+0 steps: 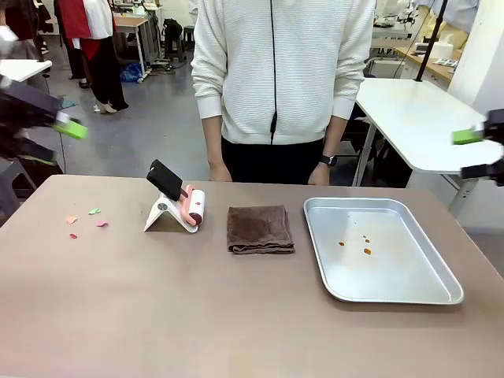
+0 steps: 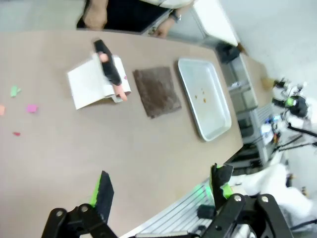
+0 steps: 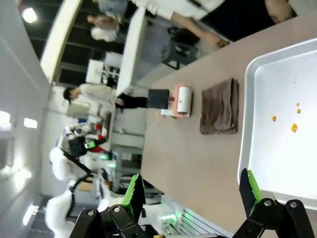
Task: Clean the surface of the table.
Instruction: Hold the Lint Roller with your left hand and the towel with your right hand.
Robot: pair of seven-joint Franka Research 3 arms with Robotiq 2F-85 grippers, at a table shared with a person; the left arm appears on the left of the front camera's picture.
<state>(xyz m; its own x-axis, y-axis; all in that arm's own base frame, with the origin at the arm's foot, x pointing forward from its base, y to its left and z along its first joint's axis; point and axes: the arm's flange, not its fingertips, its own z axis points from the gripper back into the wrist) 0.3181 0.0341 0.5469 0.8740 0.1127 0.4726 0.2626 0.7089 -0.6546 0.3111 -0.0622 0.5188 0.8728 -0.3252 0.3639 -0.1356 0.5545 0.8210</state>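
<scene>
Left gripper (image 1: pixel 55 142) at 9 o'clock and right gripper (image 1: pixel 472 153) at 3 o'clock hang raised with fingers spread, holding nothing, either side of the tan table (image 1: pixel 197 315). At 3 o'clock the silver tray (image 1: pixel 394 298) holds a few orange crumbs (image 1: pixel 366 250). A folded brown cloth (image 1: pixel 261 229) lies at centre, with a lint roller (image 1: pixel 194 207) at 11. The left wrist view adds coloured paper scraps (image 2: pixel 31 108). The front view adds a person's hand (image 1: pixel 218 170) at the far edge.
</scene>
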